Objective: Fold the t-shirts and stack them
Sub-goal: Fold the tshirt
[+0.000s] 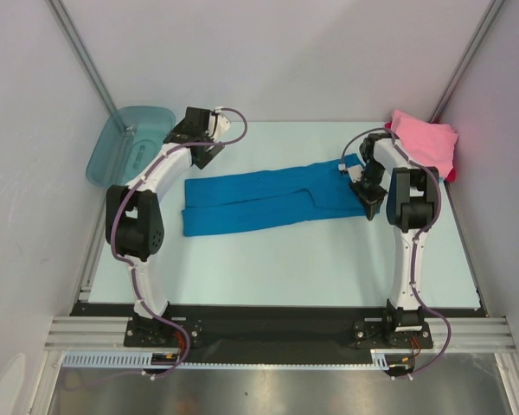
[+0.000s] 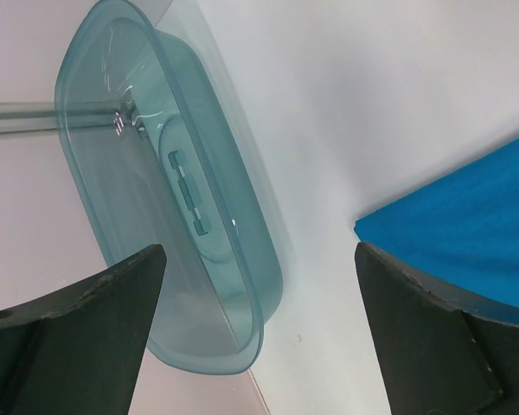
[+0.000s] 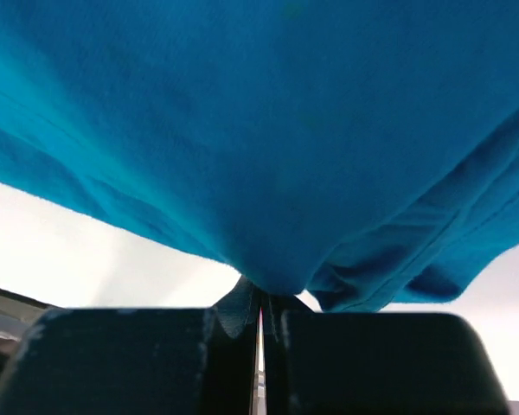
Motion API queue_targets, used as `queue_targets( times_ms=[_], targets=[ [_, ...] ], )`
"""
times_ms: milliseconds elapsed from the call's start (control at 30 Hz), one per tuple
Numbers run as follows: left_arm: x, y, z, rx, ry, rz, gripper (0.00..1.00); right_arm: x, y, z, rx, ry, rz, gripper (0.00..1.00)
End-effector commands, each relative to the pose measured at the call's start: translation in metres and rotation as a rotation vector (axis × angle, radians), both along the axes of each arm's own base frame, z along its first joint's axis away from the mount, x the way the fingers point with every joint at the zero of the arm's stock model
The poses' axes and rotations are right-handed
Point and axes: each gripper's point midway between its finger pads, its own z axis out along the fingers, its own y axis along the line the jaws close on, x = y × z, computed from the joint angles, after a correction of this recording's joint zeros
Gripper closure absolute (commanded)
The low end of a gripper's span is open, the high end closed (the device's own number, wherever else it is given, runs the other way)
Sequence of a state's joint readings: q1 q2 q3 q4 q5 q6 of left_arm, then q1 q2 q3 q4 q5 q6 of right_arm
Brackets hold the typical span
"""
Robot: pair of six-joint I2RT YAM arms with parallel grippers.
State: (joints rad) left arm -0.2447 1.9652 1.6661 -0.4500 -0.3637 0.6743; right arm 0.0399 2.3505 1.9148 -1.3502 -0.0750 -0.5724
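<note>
Pinched the right end of the blue shirt (image 1: 268, 201) tight between the closed jaws of the right gripper (image 3: 259, 303). Had that shirt lying long and folded across the middle of the table (image 1: 268, 264). Held the left gripper (image 2: 259, 255) spread wide and empty beside the tub (image 2: 156, 173). Saw the pink shirt (image 1: 424, 140) piled at the far right corner.
</note>
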Motion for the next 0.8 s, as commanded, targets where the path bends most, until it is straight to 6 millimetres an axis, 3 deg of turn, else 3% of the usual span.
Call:
queue_targets(
  times_ms=[0, 333, 500, 533, 600, 767],
  targets=[
    [0.005, -0.002, 0.022, 0.004, -0.056, 0.004, 0.03, 0.013, -0.004, 0.004, -0.026, -0.023, -0.013, 1.00],
    [-0.003, 0.001, 0.022, 0.044, -0.043, -0.012, 0.03, 0.086, -0.008, -0.016, -0.111, -0.245, -0.023, 1.00],
    [-0.007, 0.003, 0.024, 0.084, -0.035, -0.024, 0.04, 0.127, 0.005, -0.020, -0.147, -0.375, 0.050, 1.00],
    [-0.009, 0.003, 0.023, 0.089, -0.031, -0.025, 0.04, 0.132, 0.007, -0.029, -0.148, -0.373, 0.057, 1.00],
    [-0.012, 0.004, 0.023, 0.107, -0.024, -0.032, 0.04, 0.150, 0.014, -0.023, -0.142, -0.424, 0.071, 1.00],
    [-0.023, 0.009, 0.022, 0.144, -0.008, -0.038, 0.04, 0.179, 0.019, -0.031, -0.200, -0.517, 0.147, 1.00]
  ],
)
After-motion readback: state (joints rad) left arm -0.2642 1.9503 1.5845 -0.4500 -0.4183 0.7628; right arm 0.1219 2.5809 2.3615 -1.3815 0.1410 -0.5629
